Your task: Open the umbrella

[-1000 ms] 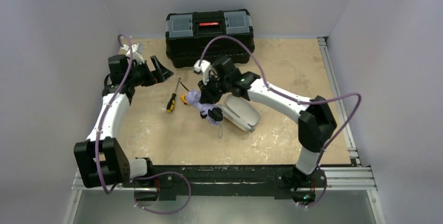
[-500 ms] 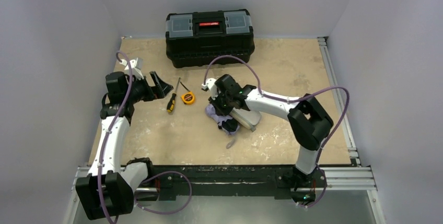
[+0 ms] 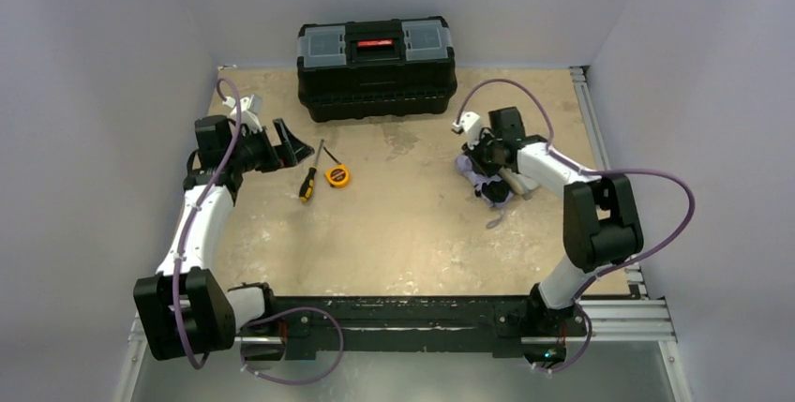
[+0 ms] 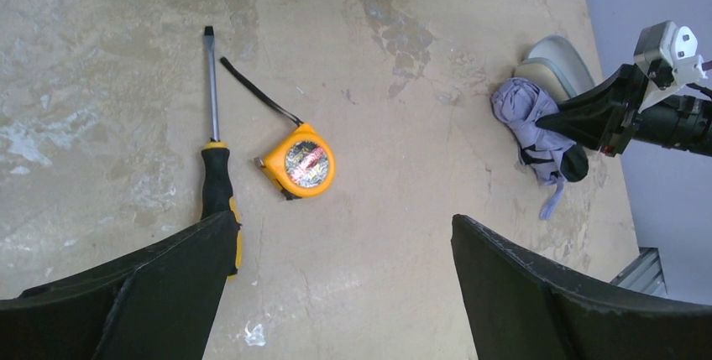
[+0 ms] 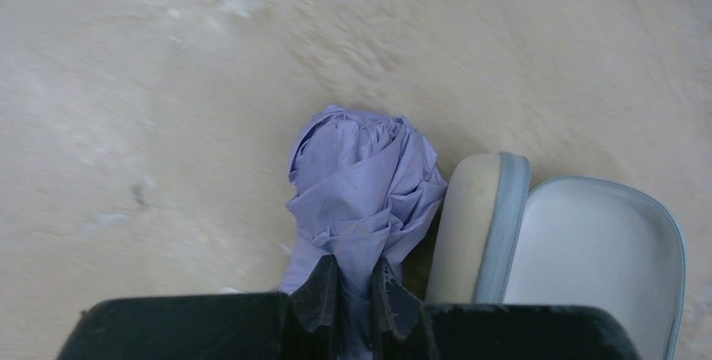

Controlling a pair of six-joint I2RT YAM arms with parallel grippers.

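- Top external: the folded umbrella (image 3: 480, 175) lies on the right half of the table (image 3: 394, 224), well apart from the toolbox (image 3: 375, 65).
- Right gripper (image 5: 353, 289) is pinched narrowly on the umbrella's lavender fabric; the sleeve (image 5: 477, 226) touches the bundle's side.
- Left gripper (image 4: 340, 234) hangs spread wide, holding nothing, above the screwdriver (image 4: 217, 184) and tape measure (image 4: 304, 164).
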